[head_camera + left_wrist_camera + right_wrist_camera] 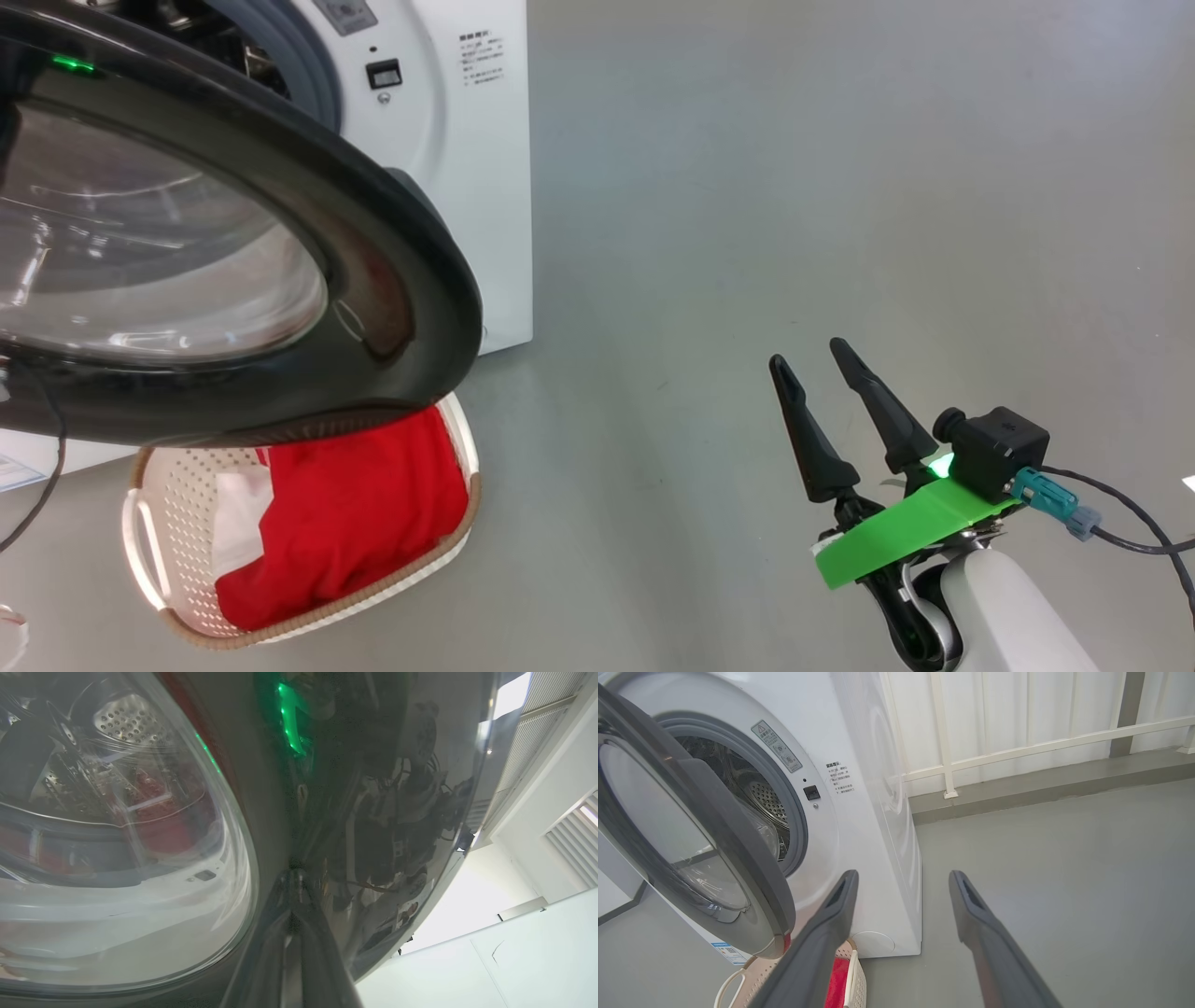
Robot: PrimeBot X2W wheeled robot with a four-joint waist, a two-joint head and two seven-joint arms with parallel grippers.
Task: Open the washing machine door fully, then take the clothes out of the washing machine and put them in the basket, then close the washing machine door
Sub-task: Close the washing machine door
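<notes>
Left pincer (295,882), fingers together, is touching the washing machine door (401,271) on its black rim. Right pincer (810,355), fingers apart, is hanging well right of that door. Left arm looks nearer for the closing push.

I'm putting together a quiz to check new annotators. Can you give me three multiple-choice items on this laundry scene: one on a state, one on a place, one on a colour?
1. How does the round black-rimmed glass washing machine door stand?
A. latched shut
B. swung open
C. taken off and lying flat

2. Where does the bright red jersey lie?
A. draped over that door
B. in the cream perforated plastic basket
C. loose on the floor

3. What colour is the flat plate on the robot's right wrist?
A. green
B. blue
C. yellow

Answers:
1 B: in the right wrist view the door's rim stands clear of the white washer front.
2 B: in the head view the red cloth lies inside the basket's walls, below the door.
3 A: in the head view the plate is bright green.
</notes>
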